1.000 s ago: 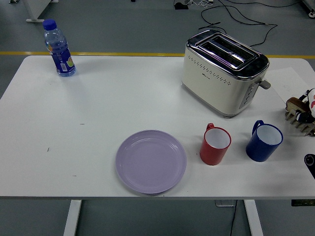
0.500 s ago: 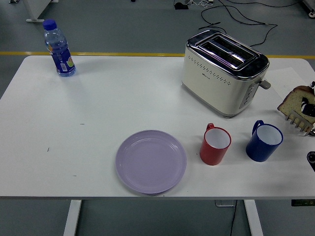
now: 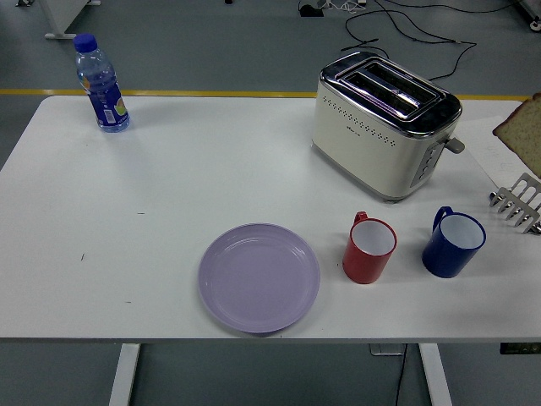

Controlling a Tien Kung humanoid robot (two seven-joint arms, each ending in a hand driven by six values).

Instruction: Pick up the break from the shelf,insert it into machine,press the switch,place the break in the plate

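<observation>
— While the bread hangs above the tabletop's right edge, over the rack, which step is this?
— Carrying it to the toaster. The hand is out of frame, so I cannot tell its fingers.
— Next?
— Lower it into a slot; the way there looks free.

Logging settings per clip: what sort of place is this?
Probably a lab or workshop staged as a kitchen: a toaster, plate and mugs on a white table, but cables trail across a grey floor with a yellow line.
</observation>
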